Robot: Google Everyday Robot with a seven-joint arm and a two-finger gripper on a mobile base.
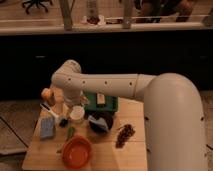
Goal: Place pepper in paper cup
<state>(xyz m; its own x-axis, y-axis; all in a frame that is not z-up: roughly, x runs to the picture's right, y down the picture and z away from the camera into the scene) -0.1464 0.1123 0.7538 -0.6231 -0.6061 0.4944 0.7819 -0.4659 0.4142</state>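
Note:
The pepper (70,133) is small, slender and green. It lies on the wooden table (107,155) just above the orange bowl's rim and in front of the paper cup. The paper cup (77,114) is small and white and stands upright near the table's middle left. My gripper (74,103) hangs at the end of the white arm, directly over the cup's back rim. The pepper lies apart from the gripper, on the table below and in front of it.
An orange bowl (76,151) sits at the front left. A dark bowl (100,123) stands right of the cup, and a green box (103,103) behind it. A dark red bunch (125,135) lies at the right. A blue sponge (47,128), a brush (54,113) and a yellow-orange fruit (47,94) are at the left.

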